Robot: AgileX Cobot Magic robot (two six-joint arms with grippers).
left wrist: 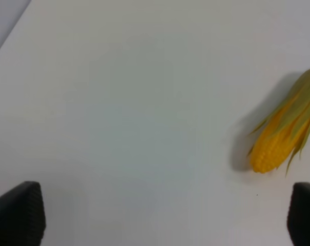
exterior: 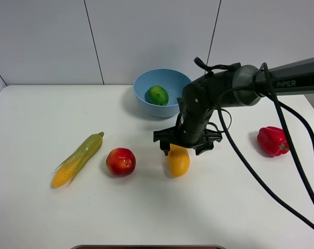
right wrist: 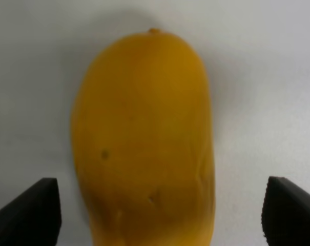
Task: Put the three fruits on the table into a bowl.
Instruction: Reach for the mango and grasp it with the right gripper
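Note:
The green lime (exterior: 158, 95) lies inside the light-blue bowl (exterior: 144, 80) at the back of the white table (exterior: 32, 207). The yellow-orange mango (exterior: 178, 161) lies on the table in the middle. My right gripper (exterior: 183, 147) is open and hangs just above the mango's far end; in the right wrist view the mango (right wrist: 144, 138) fills the space between the two fingertips (right wrist: 32, 212). The red fruit with a yellow blush (exterior: 121, 161) lies left of the mango. My left gripper (left wrist: 165, 218) is open and empty over bare table; its arm does not show in the high view.
A green-husked corn cob (exterior: 78, 158) lies at the left, also in the left wrist view (left wrist: 285, 136). A red bell pepper (exterior: 272, 140) lies at the right. The right arm's black cables (exterior: 260, 176) trail over the right side of the table.

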